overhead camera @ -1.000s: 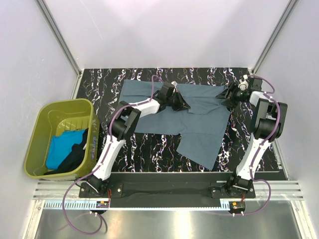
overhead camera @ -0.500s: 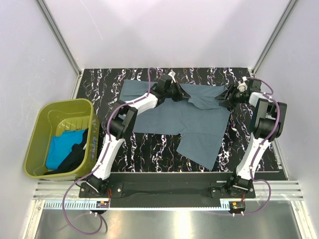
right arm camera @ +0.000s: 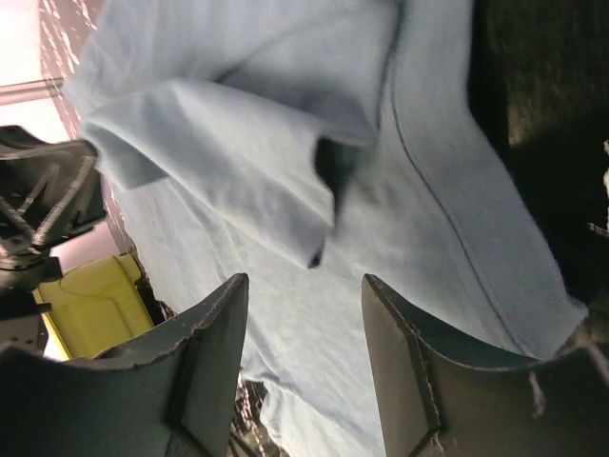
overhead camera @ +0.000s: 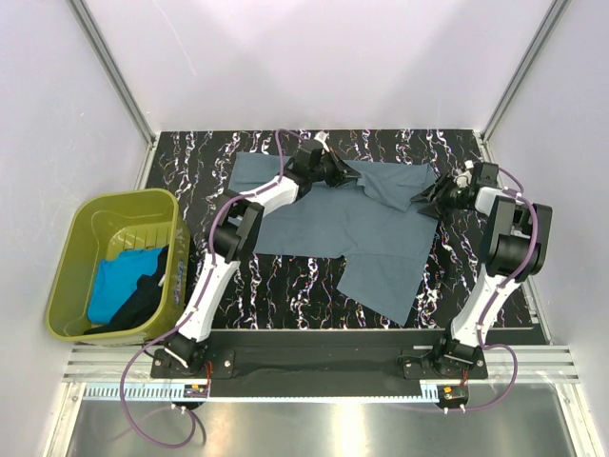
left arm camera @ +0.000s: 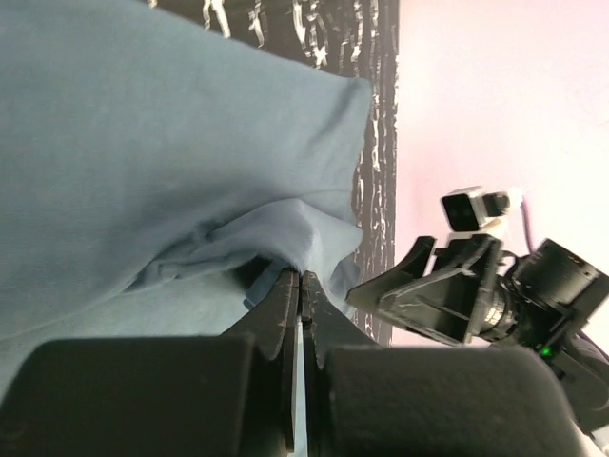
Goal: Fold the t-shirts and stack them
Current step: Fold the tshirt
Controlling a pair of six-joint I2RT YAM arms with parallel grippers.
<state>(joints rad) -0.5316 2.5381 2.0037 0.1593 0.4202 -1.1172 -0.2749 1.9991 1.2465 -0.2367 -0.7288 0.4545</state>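
Note:
The slate grey-blue t-shirt (overhead camera: 352,228) lies spread on the black marbled table, its far part folded over. My left gripper (overhead camera: 344,174) is shut on a pinched fold of the shirt (left arm camera: 285,228) near its far edge. My right gripper (overhead camera: 430,202) is open and empty, just above the shirt's right edge (right arm camera: 314,314). The turquoise t-shirt (overhead camera: 114,281) and the black t-shirt (overhead camera: 143,300) lie bunched in the olive-green tub.
The olive-green tub (overhead camera: 90,214) stands off the table's left edge. White walls close in the back and both sides. The right arm's gripper (left arm camera: 447,286) shows in the left wrist view, close to my left fingers.
My left gripper has carried the pinched cloth toward the far edge, and the fold has moved with it. My right gripper has dropped a little toward me along the shirt's right edge.

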